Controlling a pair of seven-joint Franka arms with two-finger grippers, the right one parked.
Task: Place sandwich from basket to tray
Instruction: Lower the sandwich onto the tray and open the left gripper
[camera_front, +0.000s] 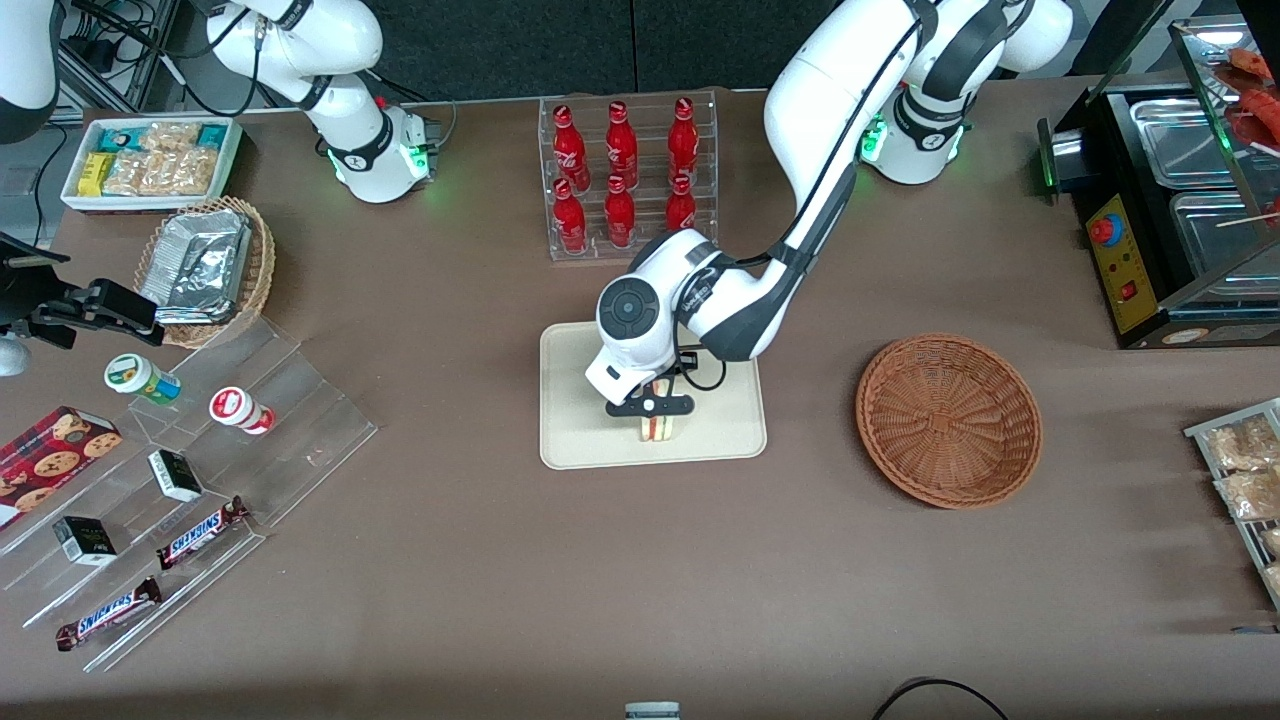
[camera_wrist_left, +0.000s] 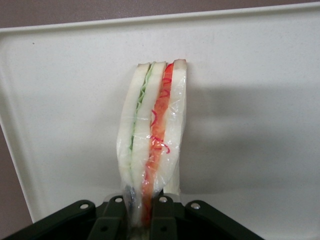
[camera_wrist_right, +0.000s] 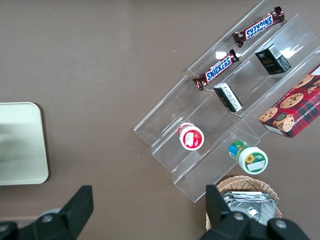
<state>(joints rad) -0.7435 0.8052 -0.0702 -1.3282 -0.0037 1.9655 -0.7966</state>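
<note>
The sandwich stands on its edge over the tray, pinched by the gripper, whose fingers squeeze its top end. It looks ready to be let go. The basket sits empty on the tabletop, toward the working arm's end.

Sandwich in glossy clear film; tray smooth matt; basket rough wicker

White rounded arm with grey joints, black cable, and black screw-studded end effector.
</note>
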